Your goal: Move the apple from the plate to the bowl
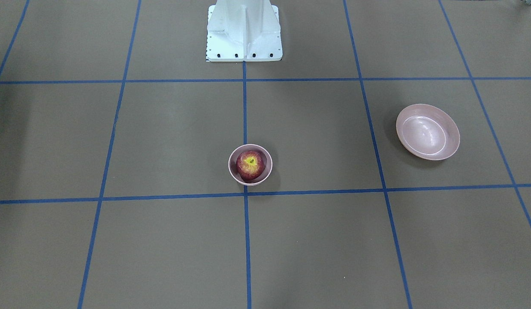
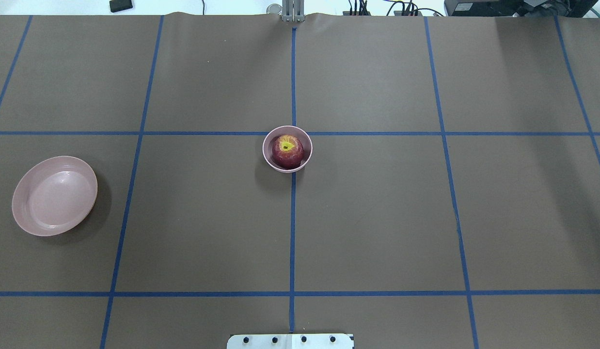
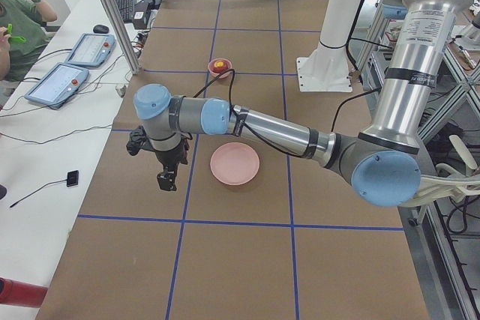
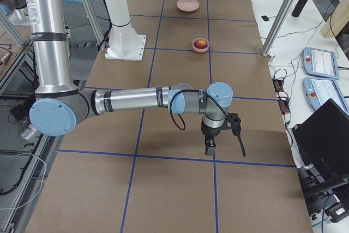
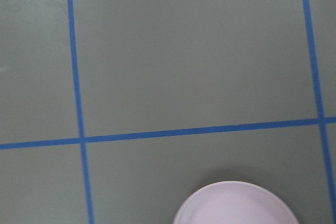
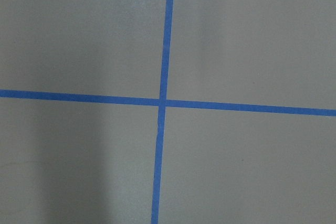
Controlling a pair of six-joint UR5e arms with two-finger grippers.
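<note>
Got apple (image 1: 250, 164) sitting stem-up in bowl (image 1: 232, 171), smack on center tape line. Got plate (image 1: 427, 131) bare, well apart, on left-arm side. Seeing left gripper (image 3: 165, 180) hanging just beside plate, right gripper (image 4: 210, 147) above tbl, well apart from bowl. Can't tell how open either pincer is or if holding anything, side views only tbh.

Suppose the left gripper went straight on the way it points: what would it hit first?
The left gripper would likely meet bare brown table, beside the shallow pale-pink plate.
</note>
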